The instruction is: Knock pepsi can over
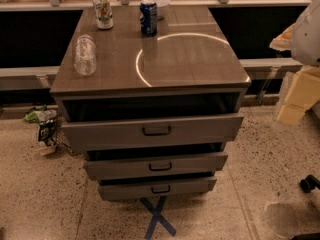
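Observation:
The pepsi can (148, 17), dark blue with a silver top, stands upright near the back middle of the grey cabinet top (190, 64). My gripper (295, 96), cream-coloured under a white arm section (307, 31), hangs at the right edge of the view. It is off the cabinet's right side, well to the right of the can and nearer the camera, and touches nothing.
A white-and-green can (103, 11) stands upright at the back left. A clear plastic bottle (85, 54) lies at the left. A white bowl (159, 3) sits just behind the pepsi can. Three drawers (156, 130) stand partly open. Blue tape X (157, 216) marks the floor.

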Controlling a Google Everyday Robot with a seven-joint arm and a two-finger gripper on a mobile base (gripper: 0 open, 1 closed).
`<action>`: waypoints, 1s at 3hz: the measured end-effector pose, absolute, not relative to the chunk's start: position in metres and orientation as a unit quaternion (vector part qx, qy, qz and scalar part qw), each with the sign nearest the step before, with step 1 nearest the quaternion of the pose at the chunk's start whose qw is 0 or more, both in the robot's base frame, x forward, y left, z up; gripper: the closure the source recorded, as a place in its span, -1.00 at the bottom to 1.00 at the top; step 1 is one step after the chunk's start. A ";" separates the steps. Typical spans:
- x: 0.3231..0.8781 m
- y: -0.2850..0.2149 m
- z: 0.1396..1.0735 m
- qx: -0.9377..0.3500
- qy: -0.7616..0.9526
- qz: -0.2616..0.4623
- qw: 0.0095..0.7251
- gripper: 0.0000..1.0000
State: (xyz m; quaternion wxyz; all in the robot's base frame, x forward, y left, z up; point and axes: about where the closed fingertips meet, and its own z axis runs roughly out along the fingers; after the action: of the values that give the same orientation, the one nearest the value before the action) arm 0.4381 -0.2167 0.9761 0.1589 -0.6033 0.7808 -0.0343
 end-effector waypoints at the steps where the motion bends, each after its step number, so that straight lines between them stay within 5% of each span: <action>1: 0.438 -0.217 0.976 -0.603 0.781 -0.034 0.159 -1.00; 3: 0.496 -0.235 0.974 -0.535 0.796 -0.004 0.284 -1.00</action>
State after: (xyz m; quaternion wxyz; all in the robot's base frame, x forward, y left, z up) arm 0.4959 -0.2355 0.9736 0.2839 -0.5347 0.7959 -0.0041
